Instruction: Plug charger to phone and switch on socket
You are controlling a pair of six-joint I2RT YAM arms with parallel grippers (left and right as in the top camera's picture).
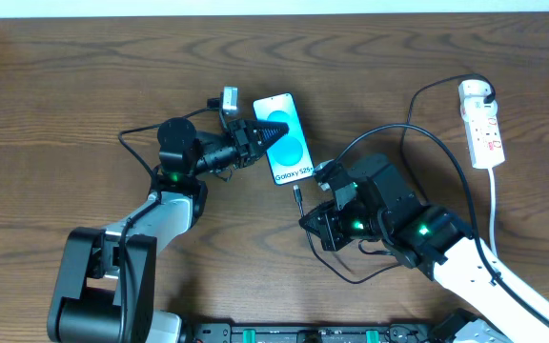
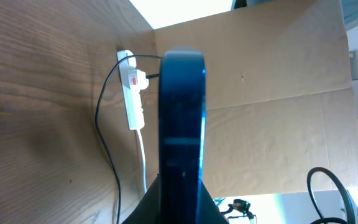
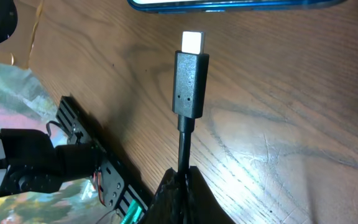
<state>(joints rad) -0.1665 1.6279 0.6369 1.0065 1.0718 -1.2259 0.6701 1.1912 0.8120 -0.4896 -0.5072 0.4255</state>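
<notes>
A brown wood-grain table carries everything. At the left, the left tool, black and wedge-shaped, is clamped on the phone, with one tapered finger lying across the upper part of the screen. The phone is a thin, round-cornered slab. Its glossy blue screen faces up and shows two darker circles with small white text below them. The left wrist view sees it edge-on as a dark, shiny band with black fingers on either side at the bottom. A flat sheet of creased brown cardboard stands behind it.

Just below the phone's lower edge is the charger. Its connector is a matte black rectangular shell with a short, bright metal tip. The tip points at the phone's edge but stays apart from it, well above the table. A thin round black cable leaves the back of the shell and runs straight into the right tool, whose dark fingers are pinched together on it close behind the connector. From there the cable loops loosely over the table toward the right.

At the far right lies the socket, a narrow white plastic strip with red switch marks. The charger's white adapter is seated at its far end, and a thicker white cord trails from its near end.
</notes>
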